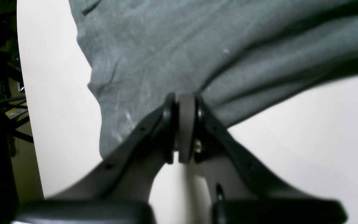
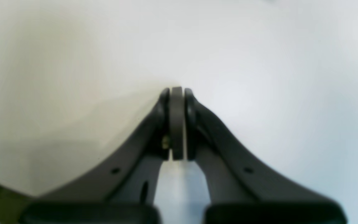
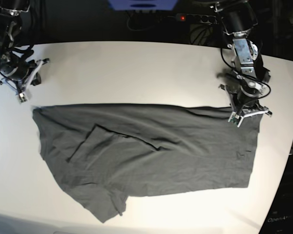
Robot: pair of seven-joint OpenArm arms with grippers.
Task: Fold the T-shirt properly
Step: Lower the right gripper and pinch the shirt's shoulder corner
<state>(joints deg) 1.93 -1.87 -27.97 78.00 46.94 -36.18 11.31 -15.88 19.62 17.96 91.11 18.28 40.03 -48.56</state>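
Two grippers closed: left gripper (image 1: 183,102) pinches T-shirt (image 3: 151,156) at far corner; right gripper (image 3: 20,95) empty, just off T-shirt's opposite far corner. T-shirt spread across table (image 3: 136,73). Risk: one-sided pull drags, bunches cloth; pinched edge slips.

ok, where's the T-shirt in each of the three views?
Left wrist: T-shirt fills the upper frame, its edge running to the shut left gripper.
Right wrist: not in it, only white table past the shut right gripper.
Base: spread across the table's middle and front.
Shared landmark: the white table.
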